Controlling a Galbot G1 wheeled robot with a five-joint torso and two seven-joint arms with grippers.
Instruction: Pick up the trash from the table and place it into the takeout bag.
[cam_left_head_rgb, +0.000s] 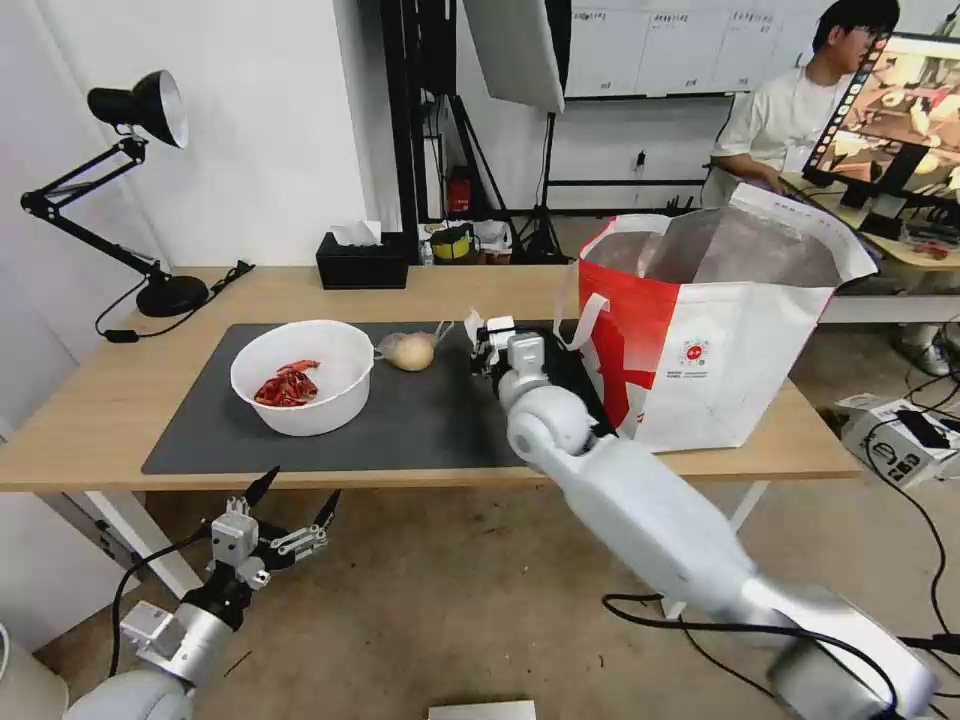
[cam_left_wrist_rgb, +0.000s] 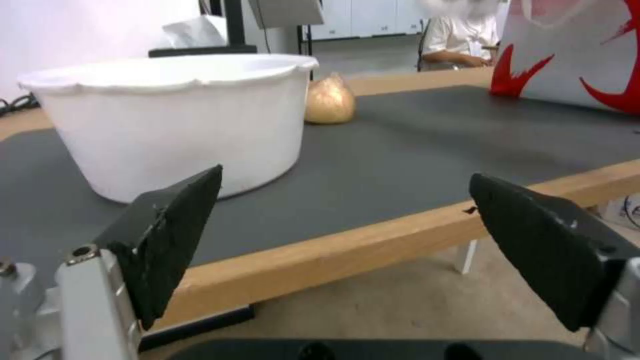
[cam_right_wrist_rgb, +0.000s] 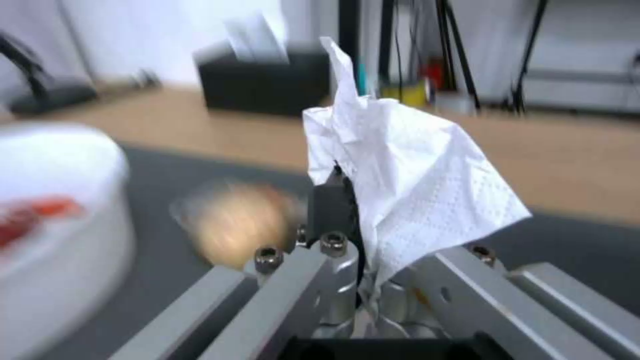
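Right gripper (cam_left_head_rgb: 487, 343) mid-frame pinches tissue (cam_right_wrist_rgb: 407, 190), not yet bagged; bowl (cam_left_head_rgb: 302, 376), bagged lump (cam_left_head_rgb: 410, 351) remain; left gripper (cam_left_head_rgb: 290, 512) wide open, empty, lower left.

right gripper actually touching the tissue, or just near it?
Touching. The right wrist view shows the right gripper shut on the crumpled white tissue, the paper pinched between its fingers and held above the mat.

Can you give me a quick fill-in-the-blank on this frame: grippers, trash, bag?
1. The right gripper is shut on the crumpled white ____.
2. The left gripper, below the light-wood table edge, is ____.
3. The white round bowl holds ____ shells.
4. The clear-bagged beige lump lies between that bowl and the red-and-white ____ bag.

Missing words: tissue; open; red; takeout
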